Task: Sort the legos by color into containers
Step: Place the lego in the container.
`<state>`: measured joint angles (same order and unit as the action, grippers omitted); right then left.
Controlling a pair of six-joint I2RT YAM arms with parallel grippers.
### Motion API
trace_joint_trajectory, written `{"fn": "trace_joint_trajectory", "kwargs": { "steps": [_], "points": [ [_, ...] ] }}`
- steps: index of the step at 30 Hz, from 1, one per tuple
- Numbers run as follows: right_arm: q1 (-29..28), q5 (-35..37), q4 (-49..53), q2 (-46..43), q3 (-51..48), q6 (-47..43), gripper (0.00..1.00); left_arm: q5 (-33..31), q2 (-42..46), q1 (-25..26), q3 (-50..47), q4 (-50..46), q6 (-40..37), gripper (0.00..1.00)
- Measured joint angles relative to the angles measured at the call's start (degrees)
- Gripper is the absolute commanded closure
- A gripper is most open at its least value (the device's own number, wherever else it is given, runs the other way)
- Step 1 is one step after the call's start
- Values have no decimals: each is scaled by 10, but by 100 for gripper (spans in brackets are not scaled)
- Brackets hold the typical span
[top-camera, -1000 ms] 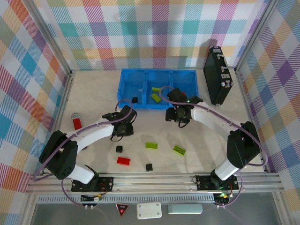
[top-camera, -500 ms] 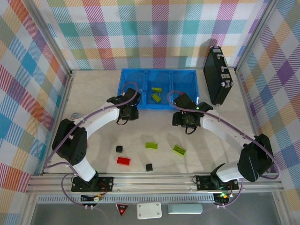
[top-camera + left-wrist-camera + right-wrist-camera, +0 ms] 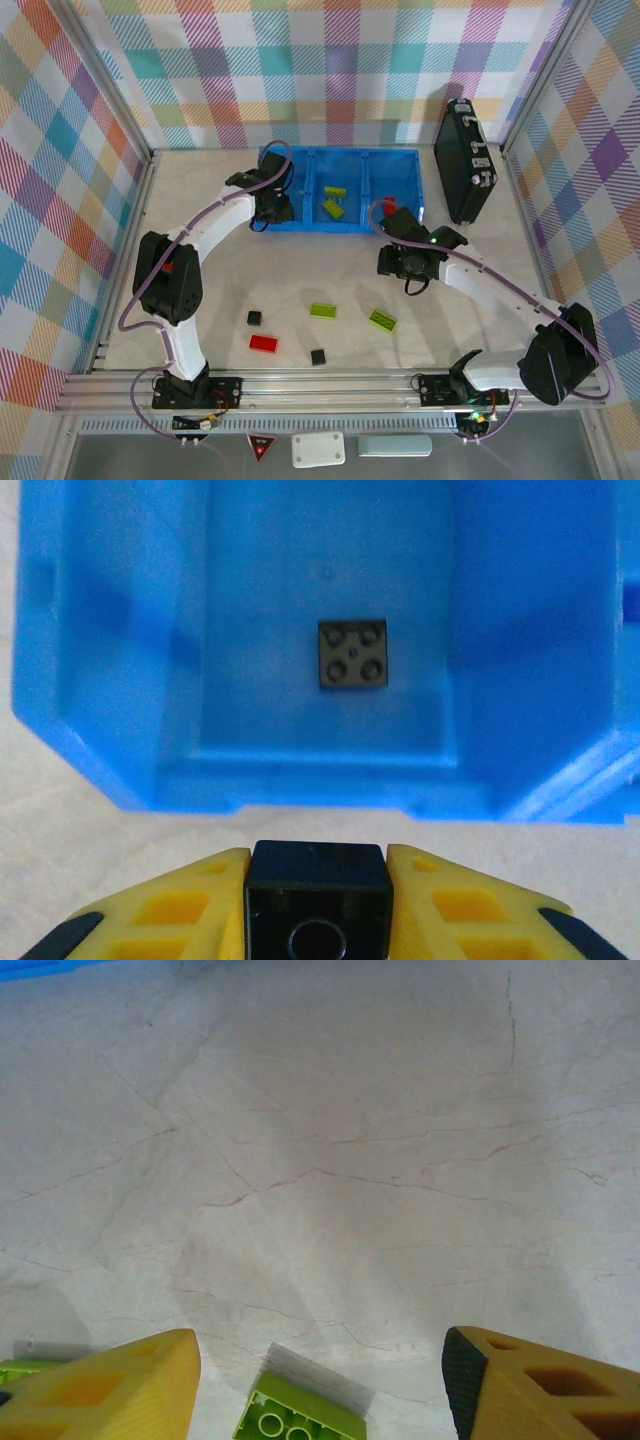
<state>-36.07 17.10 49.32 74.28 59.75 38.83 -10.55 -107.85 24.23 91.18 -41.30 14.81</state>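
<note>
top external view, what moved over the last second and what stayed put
The left gripper moved away from the arm bases, off the bare table to the left compartment of the blue tray, and is shut on a black lego. The right gripper, open, drew back from the tray toward the near right. The five loose legos on the table and the black case stayed put.

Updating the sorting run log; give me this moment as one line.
left jaws: shut on black lego, at left compartment holding second black lego | right jaws: open, empty, over table near lime lego
</note>
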Motion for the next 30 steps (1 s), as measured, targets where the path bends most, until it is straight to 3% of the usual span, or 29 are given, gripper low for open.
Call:
{"fn": "trace_joint_trajectory", "kwargs": {
  "steps": [17, 30],
  "points": [
    [0, 14, 14, -26, -13, 5, 33, -24, -137, -31, 147, -19, -70, 65],
    [0, 16, 21, -45, -17, 9, 33, -38, -198, -32, 166, -21, -74, 65]
  ]
}}
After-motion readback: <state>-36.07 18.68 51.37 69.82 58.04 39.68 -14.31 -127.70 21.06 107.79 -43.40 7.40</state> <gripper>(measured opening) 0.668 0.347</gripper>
